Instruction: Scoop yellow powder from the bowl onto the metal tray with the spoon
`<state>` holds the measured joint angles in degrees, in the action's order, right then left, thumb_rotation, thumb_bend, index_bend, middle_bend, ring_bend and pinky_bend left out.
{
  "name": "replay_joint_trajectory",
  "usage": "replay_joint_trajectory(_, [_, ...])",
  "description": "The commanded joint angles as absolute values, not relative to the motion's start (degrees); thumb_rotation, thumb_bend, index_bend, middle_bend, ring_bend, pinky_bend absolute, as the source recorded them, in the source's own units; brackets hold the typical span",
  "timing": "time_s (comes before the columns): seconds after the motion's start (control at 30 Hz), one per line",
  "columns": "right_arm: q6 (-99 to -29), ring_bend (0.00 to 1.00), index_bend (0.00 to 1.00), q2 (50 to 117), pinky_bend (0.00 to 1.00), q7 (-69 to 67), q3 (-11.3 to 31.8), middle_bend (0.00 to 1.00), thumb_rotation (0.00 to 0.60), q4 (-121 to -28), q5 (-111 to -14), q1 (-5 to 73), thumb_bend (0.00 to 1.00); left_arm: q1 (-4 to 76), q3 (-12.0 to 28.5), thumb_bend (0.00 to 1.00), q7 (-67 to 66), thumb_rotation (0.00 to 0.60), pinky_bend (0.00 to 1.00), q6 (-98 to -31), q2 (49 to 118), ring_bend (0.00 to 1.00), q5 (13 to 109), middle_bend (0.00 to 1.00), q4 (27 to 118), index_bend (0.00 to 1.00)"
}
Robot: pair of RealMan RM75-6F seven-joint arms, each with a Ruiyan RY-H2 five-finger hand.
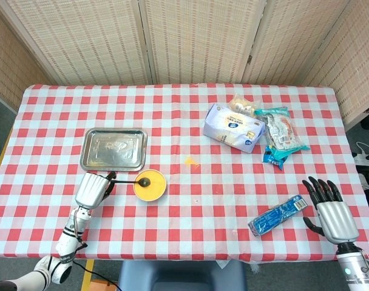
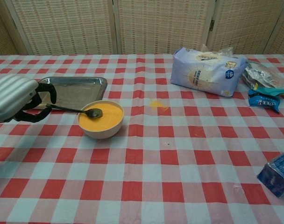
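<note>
Metal spoon (image 2: 81, 110) in bowl (image 2: 101, 127), left hand (image 2: 13, 99) fingers (image 2: 41, 114) seemingly grasping handle

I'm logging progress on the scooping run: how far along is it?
Early. Done: the spoon sits with its bowl end in the yellow powder of the bowl. In hand: the left hand holds the spoon's handle end. Left: lifting a scoop onto the metal tray, which shows no yellow powder. The right hand rests open, idle.
</note>
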<state>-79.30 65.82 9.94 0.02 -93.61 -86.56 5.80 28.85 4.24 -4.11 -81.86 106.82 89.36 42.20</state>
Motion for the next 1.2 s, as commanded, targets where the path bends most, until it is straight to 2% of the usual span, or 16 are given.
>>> replay_joint_trajectory(0.03, [-79.3, 0.0, 0.0, 65.9, 0.0, 10.0, 0.0, 0.0, 0.6, -93.6, -86.5, 5.8, 0.18, 28.9, 4.3, 0.41, -3.3, 0.6, 1.0, -82.6, 107.3, 1.0, 89.6, 1.0, 41.4, 0.51])
replay_joint_trajectory(0.67, [-79.6, 0.0, 0.0, 65.8, 0.0, 10.1, -0.1, 0.0, 0.6, -93.8, -86.8, 5.6, 0.18, 28.7, 4.1, 0.42, 0.0, 0.6, 1.0, -84.6, 109.0, 1.0, 90.2, 1.0, 37.8, 0.56])
replay_joint_trajectory(1.2, [-79.5, 0.0, 0.0, 65.8, 0.0, 10.2, -0.1, 0.0, 0.6, -93.8, -86.8, 5.6, 0.18, 28.3, 4.1, 0.42, 1.5, 0.6, 1.0, -83.8, 108.5, 1.0, 89.5, 1.0, 38.7, 0.75])
